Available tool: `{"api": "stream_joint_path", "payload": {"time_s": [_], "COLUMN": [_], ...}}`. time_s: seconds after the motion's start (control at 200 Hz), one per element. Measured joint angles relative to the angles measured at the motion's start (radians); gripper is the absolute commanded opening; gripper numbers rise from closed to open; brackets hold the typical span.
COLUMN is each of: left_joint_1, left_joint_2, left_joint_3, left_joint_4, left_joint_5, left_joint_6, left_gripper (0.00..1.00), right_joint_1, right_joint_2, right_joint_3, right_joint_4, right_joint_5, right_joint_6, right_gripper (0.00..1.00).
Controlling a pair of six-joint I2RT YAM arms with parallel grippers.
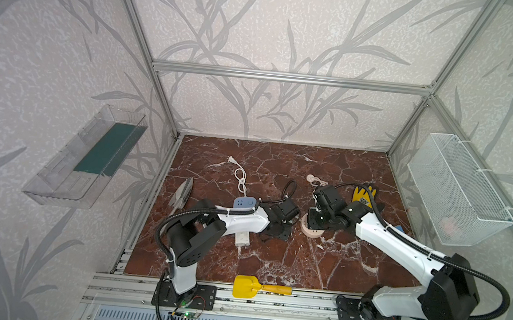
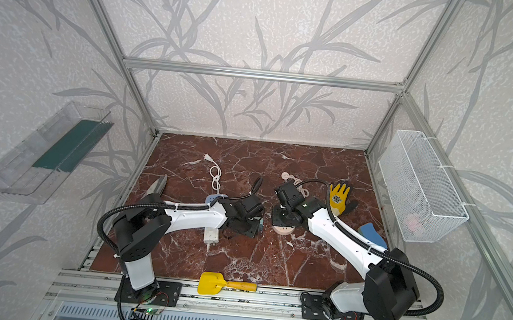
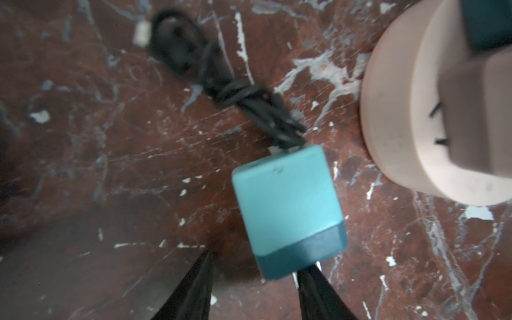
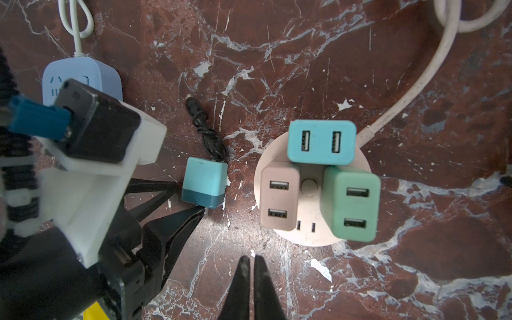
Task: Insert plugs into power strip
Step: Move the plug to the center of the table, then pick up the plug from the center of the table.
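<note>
A smooth, round-edged teal cube [image 3: 288, 205] with a darker base lay on veined marble [image 3: 110, 166] just beyond the left gripper [image 3: 260, 261], base beside 1 finger [image 3: 313, 293]. The jaws stood partly apart. Bare marble separated it from the round strip [image 4: 304, 235], which lay ahead of the right gripper [image 4: 250, 277], pinched together on nothing.
</note>
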Motion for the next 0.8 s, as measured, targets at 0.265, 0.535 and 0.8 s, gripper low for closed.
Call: {"api": "stream_joint_path", "payload": {"time_s": [0.265, 0.535, 0.8], "left_joint_1": [0.004, 0.004, 0.004], "left_joint_2": [-0.016, -0.161, -0.142], "left_joint_3": [0.002, -0.047, -0.049], "left_joint_4": [-0.063, 0.044, 0.113], "left_joint_5": [-0.081, -0.035, 0.018], "left_joint_6": [0.032, 0.103, 0.137], "left_gripper": [0.56, 0.63, 0.6], "right_joint_1": [0.0, 0.0, -0.001], "right_joint_2": [0.0, 0.0, 0.0], "right_joint_3": [0.0, 0.0, 0.0], "right_joint_4": [0.003, 0.006, 0.01], "right_joint_5": [-0.001, -0.003, -0.003], "right_joint_6": [0.0, 0.0, 0.0], "right_gripper": [0.09, 0.09, 0.09]}}
